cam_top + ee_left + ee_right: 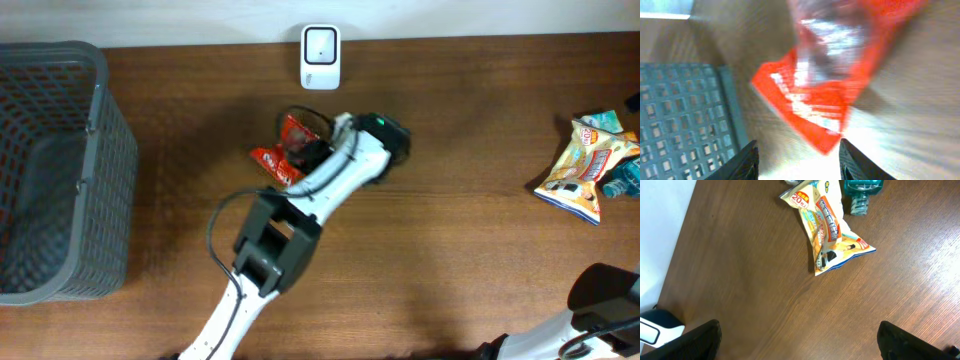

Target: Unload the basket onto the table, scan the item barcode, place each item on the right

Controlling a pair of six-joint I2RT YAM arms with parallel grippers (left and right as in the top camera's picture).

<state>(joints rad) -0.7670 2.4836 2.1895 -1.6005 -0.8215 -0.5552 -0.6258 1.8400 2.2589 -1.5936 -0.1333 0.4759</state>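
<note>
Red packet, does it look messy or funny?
A bit. The red snack packet looks crumpled and sits crooked near the white scanner, partly hidden under the left gripper. Nothing looks spilled or torn.

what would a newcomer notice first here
The bright red packet at mid-table draws the eye first, with the left gripper right over it, jaws apart. Next come the big grey mesh basket at the left edge and the small white scanner at the far edge. A yellow snack bag lies off to the right.
</note>
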